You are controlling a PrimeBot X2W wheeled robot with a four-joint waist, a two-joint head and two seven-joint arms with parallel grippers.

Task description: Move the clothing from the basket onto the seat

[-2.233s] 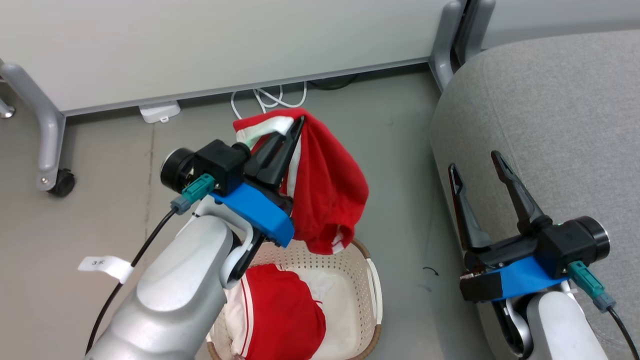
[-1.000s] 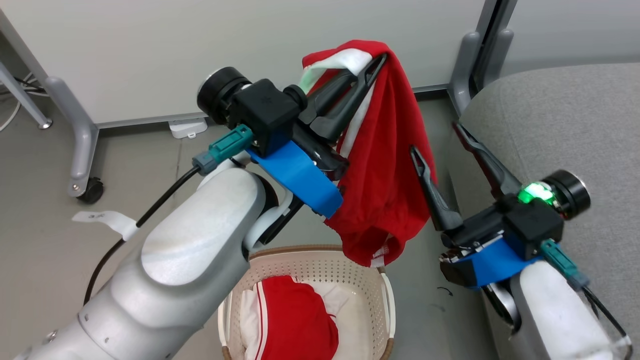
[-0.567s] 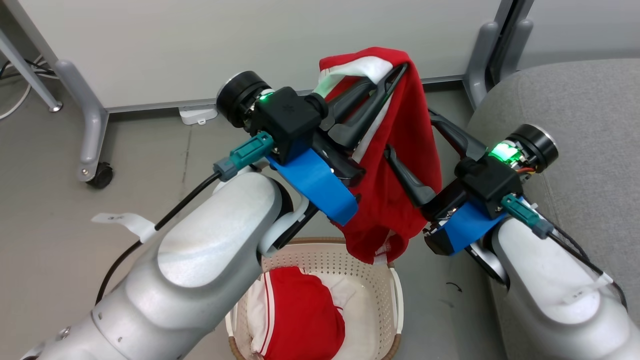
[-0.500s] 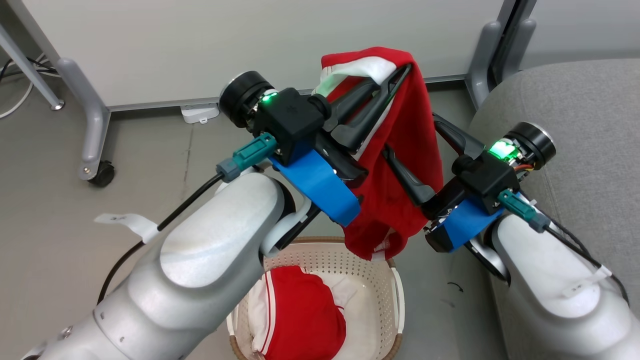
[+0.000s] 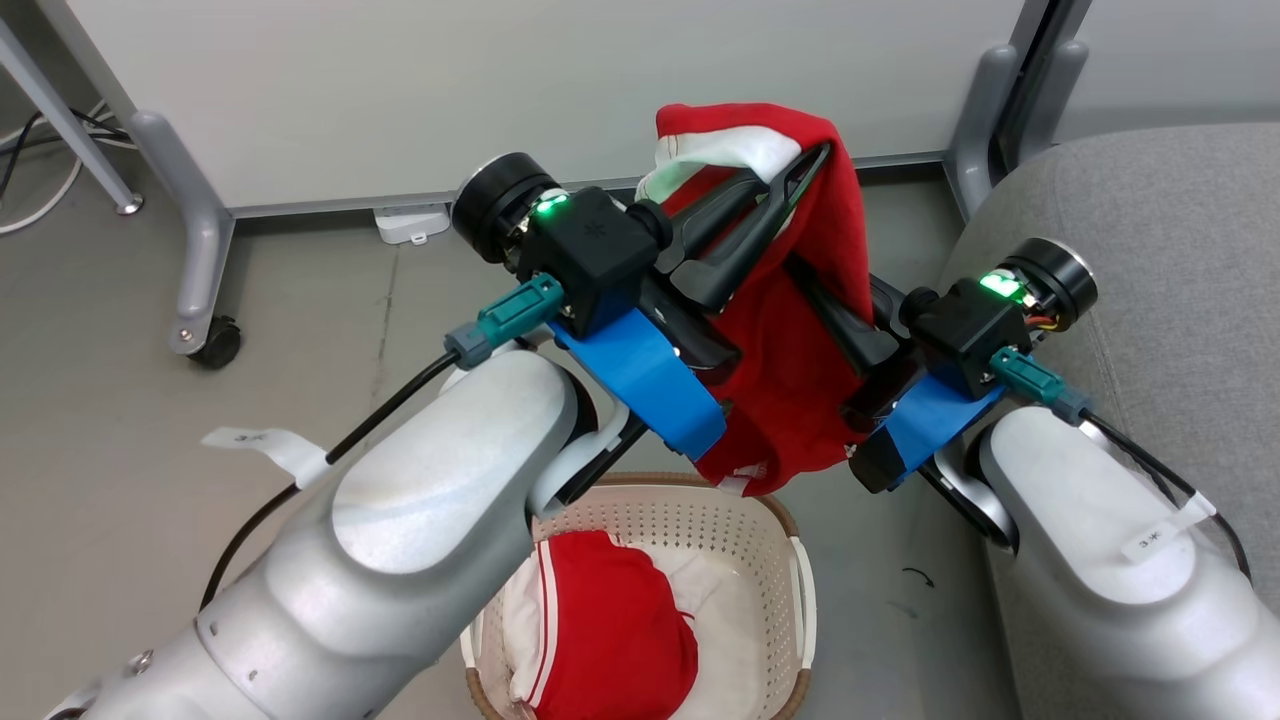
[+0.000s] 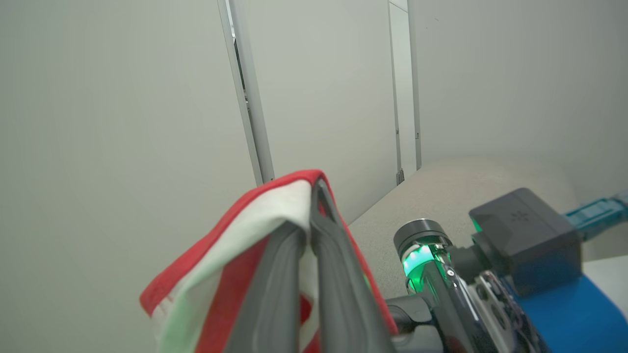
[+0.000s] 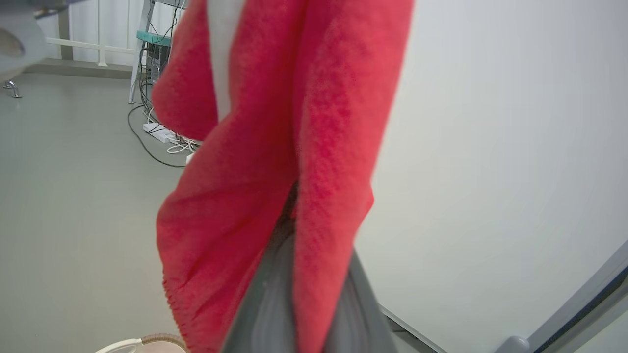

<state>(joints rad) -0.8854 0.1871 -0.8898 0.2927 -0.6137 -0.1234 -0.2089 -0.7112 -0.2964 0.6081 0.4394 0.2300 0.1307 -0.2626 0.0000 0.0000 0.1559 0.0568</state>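
Left gripper point(image 5: 812, 165) is clamped on the top hem of 1 red garment point(image 5: 790, 390), which hangs above the basket point(image 5: 800, 590), clear of it. Right gripper point(image 5: 838, 298) appears pinched on the same garment lower down. No item lies on the visible seat point(image 5: 1150, 200). More clothing point(image 5: 610, 630) lies in the basket. Judgement: 1 piece lifted, 0 delivered; transfer and remaining pieces outstanding.

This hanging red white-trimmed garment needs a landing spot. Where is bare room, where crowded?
Free: the large grey woven sofa cushion, bare from the right gripper back to the pale wall. Crowded: between that and the left gripper, where the garment hangs; the cream perforated basket holds more clothing.
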